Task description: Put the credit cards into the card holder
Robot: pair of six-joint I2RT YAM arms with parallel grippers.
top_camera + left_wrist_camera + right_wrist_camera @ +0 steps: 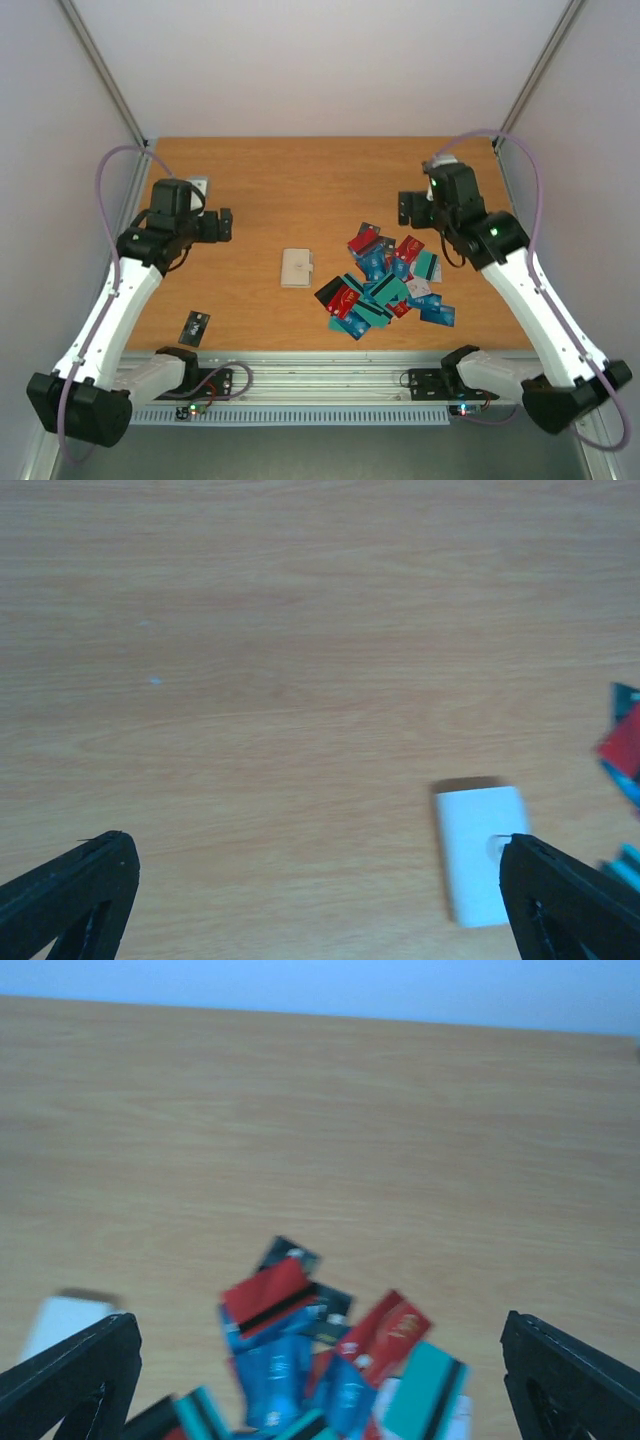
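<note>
1 stray black card point(194, 326) only overhead, left claw point(315, 837) and right claw point(320, 1317) spread apart, empty

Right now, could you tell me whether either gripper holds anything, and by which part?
Nothing is held: the left gripper and right gripper are both open, clear of the card holder and credit cards.

You have teal, blue and red cards point(385, 280), some black-striped, right of the middle, toward the front of the orange wood-grain table point(270, 190); a cream holder point(296, 267) mid-table; one black card point(194, 326) by the near-left corner.
</note>
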